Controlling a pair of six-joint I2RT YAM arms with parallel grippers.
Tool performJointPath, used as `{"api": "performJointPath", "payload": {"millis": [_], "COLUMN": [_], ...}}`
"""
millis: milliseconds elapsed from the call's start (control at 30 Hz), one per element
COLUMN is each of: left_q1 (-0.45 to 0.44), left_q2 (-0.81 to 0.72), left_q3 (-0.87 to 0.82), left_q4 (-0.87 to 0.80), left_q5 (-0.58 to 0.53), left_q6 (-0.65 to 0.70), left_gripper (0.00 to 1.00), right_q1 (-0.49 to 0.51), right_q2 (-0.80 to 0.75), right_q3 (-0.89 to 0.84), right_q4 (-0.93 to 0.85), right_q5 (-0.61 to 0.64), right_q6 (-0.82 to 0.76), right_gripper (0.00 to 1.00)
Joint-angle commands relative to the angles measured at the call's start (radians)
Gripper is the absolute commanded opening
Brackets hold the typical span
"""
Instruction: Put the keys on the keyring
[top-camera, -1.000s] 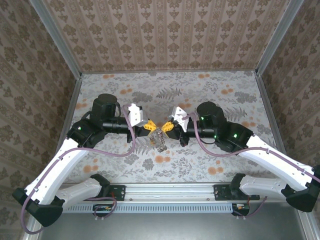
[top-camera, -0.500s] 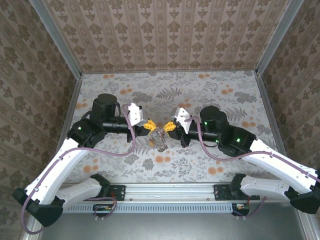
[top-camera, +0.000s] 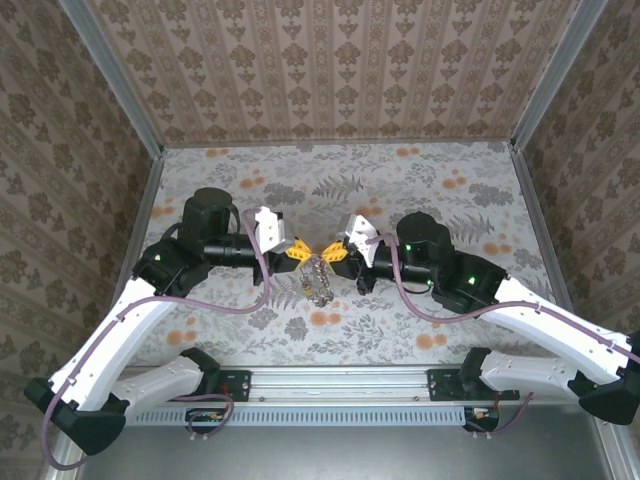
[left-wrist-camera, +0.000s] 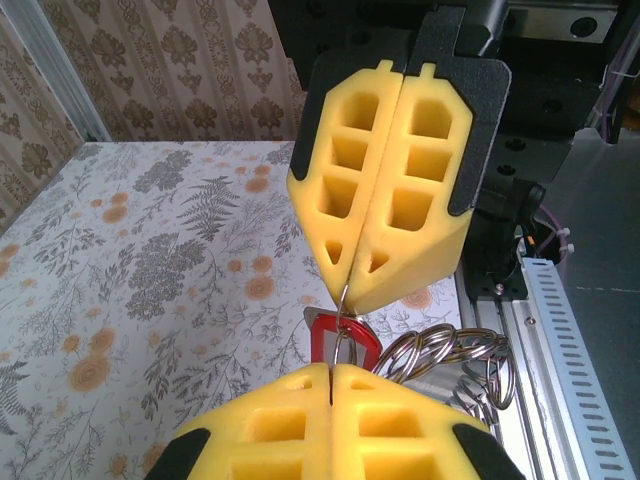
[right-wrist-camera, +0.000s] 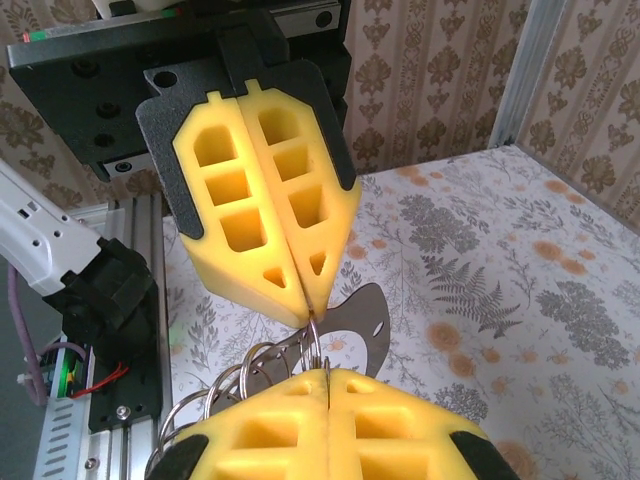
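Observation:
My left gripper (top-camera: 302, 253) and right gripper (top-camera: 333, 252) meet tip to tip above the middle of the table, both shut. The keyring (top-camera: 318, 282), a chain of thin metal rings, hangs down between them. In the left wrist view my left gripper (left-wrist-camera: 332, 368) and the right gripper (left-wrist-camera: 352, 290) opposite each pinch the same thin ring. One of the keys (left-wrist-camera: 335, 335), red-headed, sits on that ring just below the tips, and the keyring (left-wrist-camera: 450, 352) trails to the right. In the right wrist view my right gripper (right-wrist-camera: 326, 372) grips the keyring (right-wrist-camera: 245, 385). A flat grey metal piece (right-wrist-camera: 372, 318) hangs behind it.
The floral tabletop (top-camera: 420, 180) stretches behind and to both sides of the grippers. Wallpapered walls close the back and sides. An aluminium rail (top-camera: 340, 410) with the arm bases runs along the near edge. Purple cables (top-camera: 262, 285) loop along both arms.
The right arm's upper body has shifted slightly to the right and lower. Both grippers stay tip to tip and shut, with the ring chain still hanging between them.

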Motion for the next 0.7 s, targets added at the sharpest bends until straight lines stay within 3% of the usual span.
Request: {"api": "performJointPath", "payload": {"millis": [0,667], "left_q1": [0.01,0.01], "left_q2": [-0.02,-0.026], "left_q3": [-0.005,-0.007], "left_q4": [0.037,0.04], "left_q5": [0.021,0.023], "left_q6": [-0.019,-0.02], "left_gripper": [0.0,0.0], "right_q1": [0.011,0.025], "right_q2": [-0.014,-0.021], "right_q3": [0.0,-0.013], "right_q4": [0.0,0.008], "right_q5": [0.012,0.086], "right_q6": [0.021,0.028], "right_gripper": [0.0,0.0]}}
